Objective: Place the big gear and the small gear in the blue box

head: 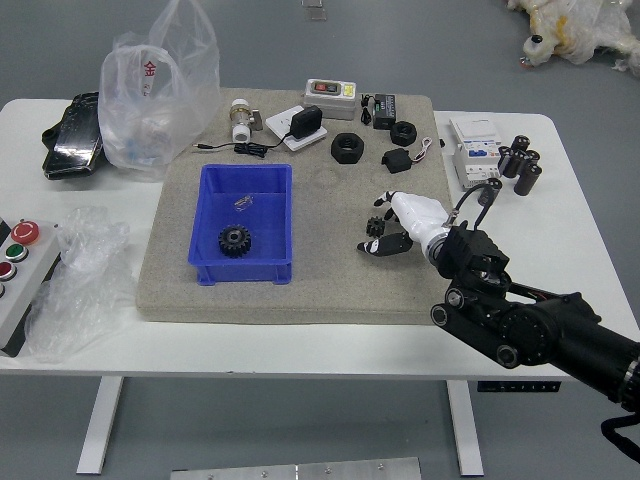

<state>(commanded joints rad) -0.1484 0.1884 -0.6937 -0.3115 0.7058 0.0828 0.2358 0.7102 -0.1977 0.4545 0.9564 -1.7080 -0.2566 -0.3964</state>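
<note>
Right hand: thumb and fingers apart, at the mat's right part. Small gear sits on the grey mat in front of the gap between them; contact cannot be told. Big gear lies inside the blue box, beside a small metal piece. Mat rests on white worktop.

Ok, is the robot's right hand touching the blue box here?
Apart. The head view shows a wide stretch of bare grey mat between the right hand and the blue box.
</note>
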